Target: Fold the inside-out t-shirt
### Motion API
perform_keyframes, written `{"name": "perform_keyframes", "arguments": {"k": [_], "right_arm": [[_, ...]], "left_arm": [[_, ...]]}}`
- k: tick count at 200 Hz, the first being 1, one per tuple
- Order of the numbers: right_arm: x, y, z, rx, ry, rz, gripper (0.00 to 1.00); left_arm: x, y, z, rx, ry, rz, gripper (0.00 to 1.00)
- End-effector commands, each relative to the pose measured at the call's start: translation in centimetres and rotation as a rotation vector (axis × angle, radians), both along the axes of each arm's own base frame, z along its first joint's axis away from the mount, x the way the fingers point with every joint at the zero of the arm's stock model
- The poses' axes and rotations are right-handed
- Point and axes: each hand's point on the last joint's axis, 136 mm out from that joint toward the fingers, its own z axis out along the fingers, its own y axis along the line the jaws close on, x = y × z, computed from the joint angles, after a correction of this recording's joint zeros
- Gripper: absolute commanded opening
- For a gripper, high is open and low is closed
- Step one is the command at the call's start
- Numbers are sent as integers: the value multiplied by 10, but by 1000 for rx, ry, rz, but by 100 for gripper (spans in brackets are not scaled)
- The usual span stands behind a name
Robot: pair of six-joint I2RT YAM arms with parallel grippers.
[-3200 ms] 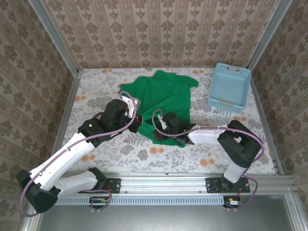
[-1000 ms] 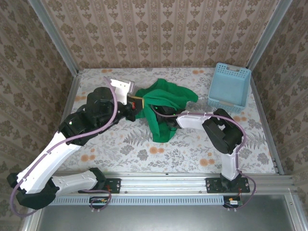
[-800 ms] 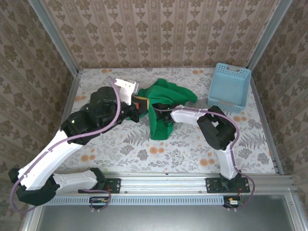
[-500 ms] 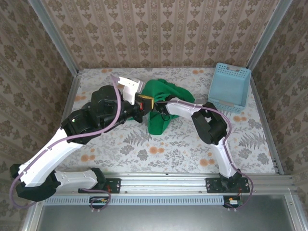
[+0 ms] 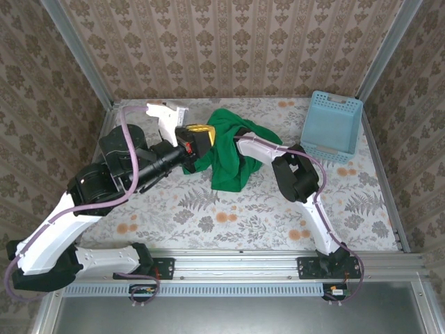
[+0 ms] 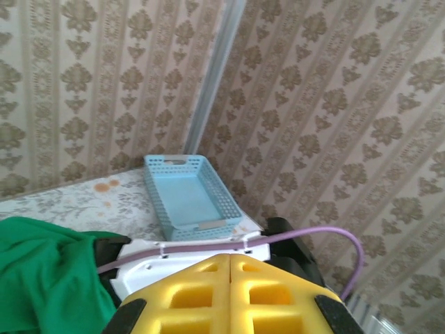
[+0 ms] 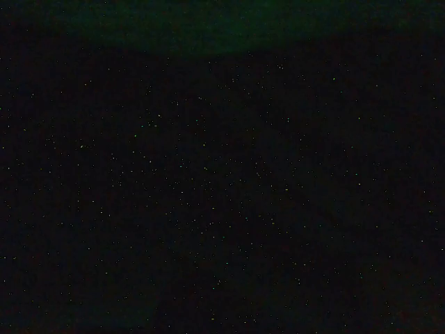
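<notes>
Item: the inside-out t-shirt [image 5: 229, 156], bright green, at the far middle of the surface [image 5: 243, 216], left of the light blue basket [image 5: 332, 125]. Condition: bunched and partly raised, with a loose tail hanging down toward the near side. I see no flat panel and no crease laid. Progress, as I judge it: nothing folded yet. The spreading, the squaring of the sleeves and hem, and every fold are all left to do. Left arm: reared up from its base at the near left, with the forearm reaching right. My left gripper [image 5: 197, 138] has its yellow fingers [image 6: 198, 299] pressed together high above the table. I cannot tell whether any cloth is pinched between them, since from the wrist the green lies beside the fingers, not between them. Right arm [image 5: 295, 174]: stretched far and left, elbow high, with its wrist buried in the shirt. I cannot tell whether my right gripper is apart or together, as its own camera gives only darkness with a faint green cast along the top.
</notes>
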Motion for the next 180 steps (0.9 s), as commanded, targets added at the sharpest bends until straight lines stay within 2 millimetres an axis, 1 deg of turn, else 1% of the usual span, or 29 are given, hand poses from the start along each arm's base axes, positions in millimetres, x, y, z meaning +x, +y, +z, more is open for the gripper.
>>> {"name": "perform_keyframes", "arguments": {"k": [1, 13, 30, 36, 51, 65, 78, 101, 114, 122, 127, 154, 180], "right_arm": [[-11, -6, -18, -13, 53, 13, 81], [-10, 0, -17, 24, 34, 33, 74], [-11, 3, -13, 52, 22, 49, 74], [-11, 4, -11, 54, 22, 56, 74], [-12, 7, -10, 67, 24, 74, 75], [-13, 10, -9, 83, 31, 87, 75], [-16, 14, -9, 97, 40, 99, 75], [-18, 19, -7, 126, 51, 106, 75], [-15, 26, -3, 165, 34, 114, 76], [-16, 29, -3, 182, 36, 119, 76], [-16, 30, -3, 189, 37, 120, 76], [-19, 38, 2, 216, 34, 129, 76], [-24, 46, 3, 243, 41, 134, 76]], "left_arm": [[20, 17, -25, 112, -7, 139, 6], [31, 23, -48, 169, 26, 188, 14], [40, 23, -86, 238, 90, 184, 29], [42, 20, -98, 254, 115, 168, 34], [44, 11, -134, 298, 177, 125, 42], [44, 1, -166, 334, 206, 90, 51], [46, -8, -193, 347, 209, 65, 58], [54, -15, -238, 350, 186, 73, 71], [61, -17, -257, 343, 166, 87, 82], [65, -18, -265, 329, 162, 83, 90], [67, -20, -269, 318, 163, 73, 92], [88, -27, -292, 289, 158, 80, 97], [102, -44, -309, 274, 129, 70, 99]]}}
